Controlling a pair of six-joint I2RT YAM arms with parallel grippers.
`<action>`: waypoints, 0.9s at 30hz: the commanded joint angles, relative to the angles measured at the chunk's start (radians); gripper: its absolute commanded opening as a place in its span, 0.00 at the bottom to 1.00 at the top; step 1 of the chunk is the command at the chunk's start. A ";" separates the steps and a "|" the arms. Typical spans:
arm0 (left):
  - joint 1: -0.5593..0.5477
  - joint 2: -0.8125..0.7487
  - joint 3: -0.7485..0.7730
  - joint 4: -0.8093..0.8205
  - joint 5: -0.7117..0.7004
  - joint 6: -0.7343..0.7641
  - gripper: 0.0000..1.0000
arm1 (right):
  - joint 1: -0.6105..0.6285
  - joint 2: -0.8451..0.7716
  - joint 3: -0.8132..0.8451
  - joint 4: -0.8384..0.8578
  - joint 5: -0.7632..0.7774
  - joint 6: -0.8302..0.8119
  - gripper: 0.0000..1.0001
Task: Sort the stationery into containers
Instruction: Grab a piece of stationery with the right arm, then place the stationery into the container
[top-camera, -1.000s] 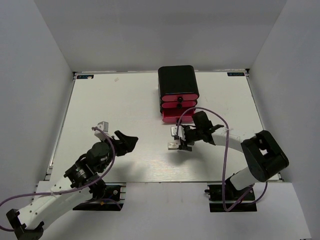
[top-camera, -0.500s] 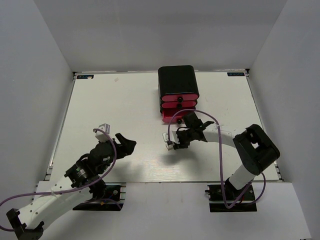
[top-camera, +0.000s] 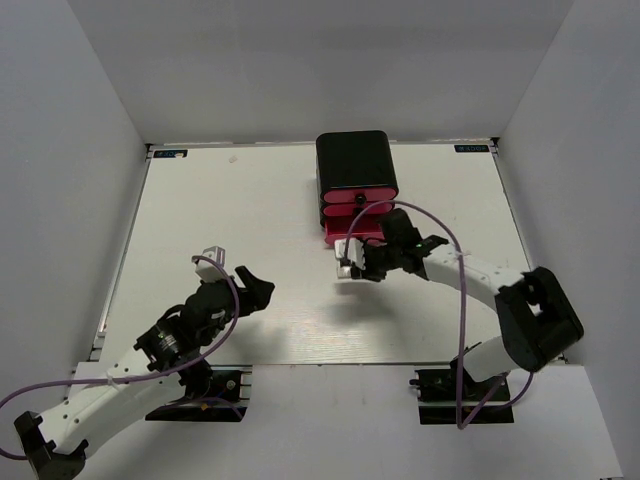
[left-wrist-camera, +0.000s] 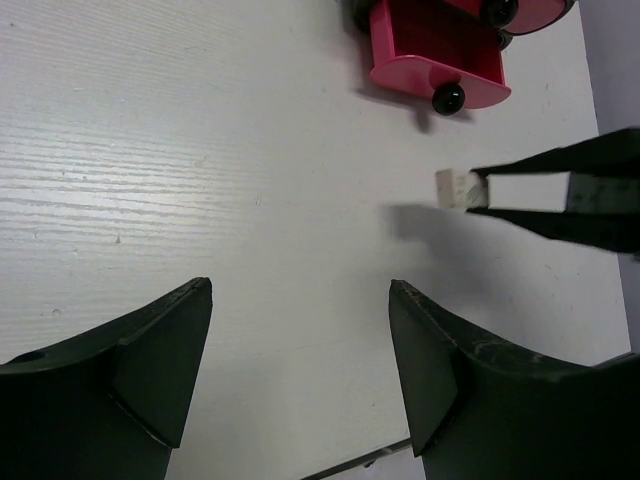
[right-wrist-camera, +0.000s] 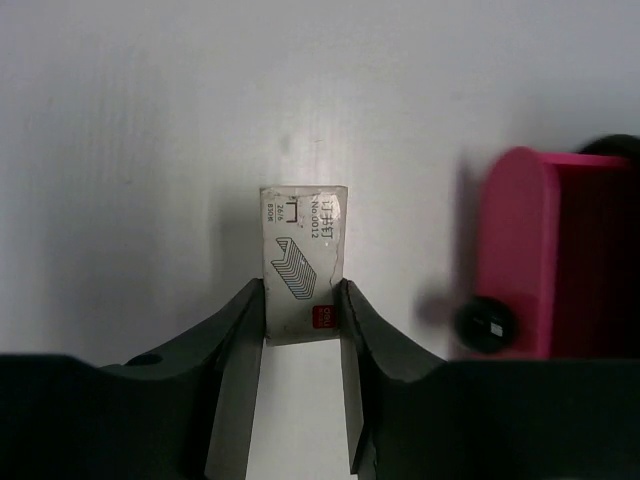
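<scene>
Stationery left loose on the white wood-grain desk (top-camera: 240, 200) comes down to a single piece, as far as the overhead view shows: a small white rectangular box printed with a drawing of staples (right-wrist-camera: 303, 240).

Nearest the bases, the left hand (top-camera: 252, 287) hovers over bare desk with its fingers spread wide and nothing between them, taking no part in the carry.

Further out, the right hand (right-wrist-camera: 302, 300) is clenched on the lower end of the box, one finger on each long side, and holds it clear of the desk, with its shadow falling on the surface below.

Just beside it stands the bright-pink bottom drawer with a round black knob (top-camera: 340, 237), pulled out from the black rounded-corner cabinet (top-camera: 355, 158). The two pink upper drawers (top-camera: 357, 204) are closed, so their contents are hidden. The open drawer looks empty.

Judging from this, the sorting is near its end. The box is picked up and brought close, but it is not yet over the drawer. What remains is to move it above the opening, release it, and probably push the drawer shut.
</scene>
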 joint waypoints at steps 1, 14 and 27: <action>-0.002 0.008 -0.003 0.044 0.013 0.025 0.81 | -0.041 -0.091 0.059 0.098 0.030 0.158 0.15; -0.002 0.048 -0.013 0.087 0.032 0.045 0.81 | -0.142 -0.062 0.088 0.201 0.197 0.154 0.15; -0.002 0.057 -0.013 0.115 0.050 0.045 0.81 | -0.180 0.070 0.184 0.216 0.231 -0.021 0.18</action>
